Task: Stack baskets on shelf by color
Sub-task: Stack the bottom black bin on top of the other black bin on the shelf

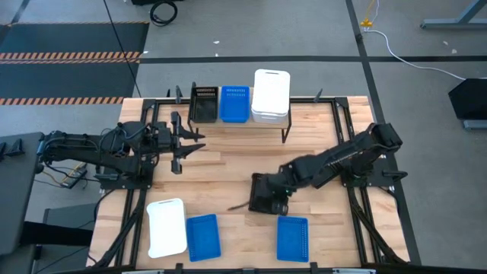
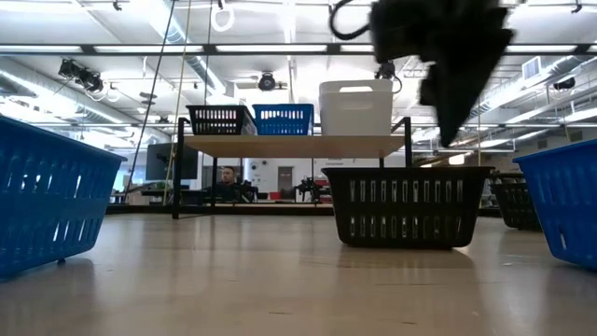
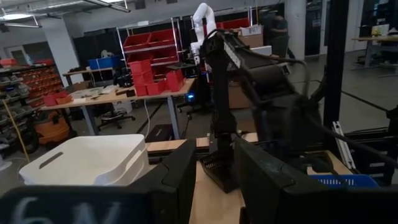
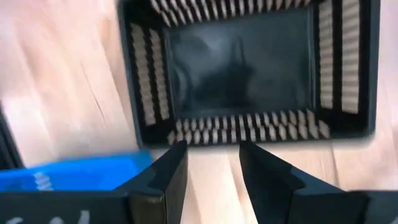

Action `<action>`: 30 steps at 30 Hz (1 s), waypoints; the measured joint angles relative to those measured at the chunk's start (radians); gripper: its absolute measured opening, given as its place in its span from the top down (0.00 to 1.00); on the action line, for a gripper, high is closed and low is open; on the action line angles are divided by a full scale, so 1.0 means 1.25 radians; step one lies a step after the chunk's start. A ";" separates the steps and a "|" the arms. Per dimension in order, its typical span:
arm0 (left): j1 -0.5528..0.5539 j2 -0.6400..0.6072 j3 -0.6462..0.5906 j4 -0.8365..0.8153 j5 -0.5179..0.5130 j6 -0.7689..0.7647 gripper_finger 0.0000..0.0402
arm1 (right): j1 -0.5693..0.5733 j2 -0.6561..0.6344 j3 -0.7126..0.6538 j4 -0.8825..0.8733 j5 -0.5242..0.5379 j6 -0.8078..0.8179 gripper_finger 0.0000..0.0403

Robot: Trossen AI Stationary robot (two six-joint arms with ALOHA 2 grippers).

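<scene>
The shelf [image 1: 300, 119] stands at the table's far edge and bears a black basket [image 1: 204, 104], a blue basket [image 1: 234, 104] and stacked white baskets [image 1: 271, 95]. Another black basket [image 1: 264, 194] rests upright on the table's middle. My right gripper [image 4: 212, 157] hangs open just above it, pointing steeply down over one of its walls [image 4: 236, 134]; in the low view the gripper [image 2: 454, 93] is clear of the rim. My left gripper [image 1: 190, 144] waits open and level at the left, with nothing between its fingers.
Along the near edge lie a white basket [image 1: 167, 227] and two blue baskets [image 1: 202, 237] [image 1: 292, 237]. Black frame rails [image 1: 346, 144] run along the table's sides. Bare wood lies between the shelf and the middle black basket.
</scene>
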 joint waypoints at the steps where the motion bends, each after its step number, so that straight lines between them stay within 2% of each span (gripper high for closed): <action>1: 0.000 0.000 0.000 0.000 0.000 0.000 0.71 | 0.011 0.000 0.000 -0.023 0.009 0.016 0.62; 6: 0.000 0.000 0.000 0.004 0.000 -0.001 0.71 | 0.045 0.002 -0.001 -0.101 0.063 0.075 0.62; 17: -0.003 0.000 0.000 0.005 0.000 -0.027 0.71 | 0.046 0.002 -0.127 0.051 0.060 0.107 0.62; 23: -0.023 0.000 0.000 0.005 0.000 -0.021 0.71 | 0.027 0.002 -0.176 0.228 0.091 0.063 0.62; 30: -0.023 0.000 0.000 0.005 0.000 -0.021 0.71 | -0.045 0.003 -0.199 0.448 0.212 0.011 0.62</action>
